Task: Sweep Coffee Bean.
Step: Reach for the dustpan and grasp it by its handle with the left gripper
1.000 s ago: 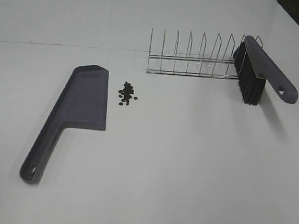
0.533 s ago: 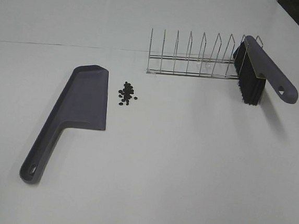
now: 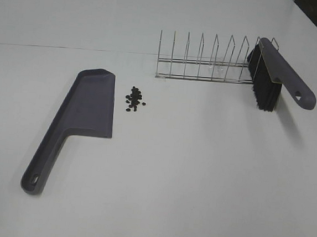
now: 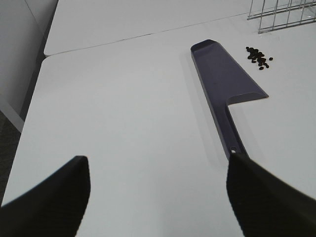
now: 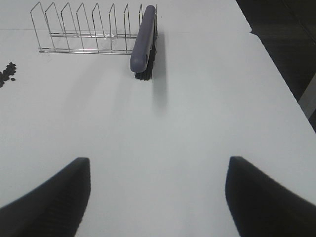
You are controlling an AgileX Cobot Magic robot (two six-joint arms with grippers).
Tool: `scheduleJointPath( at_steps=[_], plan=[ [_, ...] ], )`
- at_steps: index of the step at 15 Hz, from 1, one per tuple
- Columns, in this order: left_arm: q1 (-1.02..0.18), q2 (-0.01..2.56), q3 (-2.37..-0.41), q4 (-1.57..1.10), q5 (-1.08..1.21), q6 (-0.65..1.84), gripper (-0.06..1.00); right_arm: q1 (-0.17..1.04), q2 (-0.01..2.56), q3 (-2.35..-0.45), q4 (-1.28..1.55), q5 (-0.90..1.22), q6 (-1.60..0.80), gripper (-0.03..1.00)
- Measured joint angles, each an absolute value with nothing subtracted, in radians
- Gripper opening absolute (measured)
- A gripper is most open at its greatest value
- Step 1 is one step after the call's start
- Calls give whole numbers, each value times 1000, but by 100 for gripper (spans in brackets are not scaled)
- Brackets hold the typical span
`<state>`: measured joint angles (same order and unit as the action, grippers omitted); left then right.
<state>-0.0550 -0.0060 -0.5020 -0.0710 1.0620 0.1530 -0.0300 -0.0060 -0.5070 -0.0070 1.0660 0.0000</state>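
- Well, from the high camera you have the coffee bean (image 3: 134,100) cluster lying on the table (image 3: 198,172) just beside the grey dustpan (image 3: 84,115). Its long open edge faces the beans, probably so one short stroke carries them in. The brush (image 3: 276,76) leans in the end slot of the wire rack (image 3: 205,61), handle jutting out, likely for an easy grab. Neither arm shows.
- On the left wrist, your left gripper (image 4: 157,158) is spread wide and empty, lined up near the end of the dustpan (image 4: 224,81) handle.
- On the right wrist, your right gripper (image 5: 158,160) is also parted, grasping nothing, well apart from the brush (image 5: 143,37). The dark specks at the frame edge appear to be the beans.
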Motion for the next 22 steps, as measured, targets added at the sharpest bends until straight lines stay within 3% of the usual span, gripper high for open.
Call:
scheduleJointPath(
  at_steps=[15, 22],
  plan=[
    [-55, -6, -503, -71, 1058, 153, 70, -30, -6, -507, -7, 1066, 0, 63],
    [-55, 296, -536, -117, 732, 107, 70, -30, -6, -507, -7, 1066, 0, 63]
  ],
)
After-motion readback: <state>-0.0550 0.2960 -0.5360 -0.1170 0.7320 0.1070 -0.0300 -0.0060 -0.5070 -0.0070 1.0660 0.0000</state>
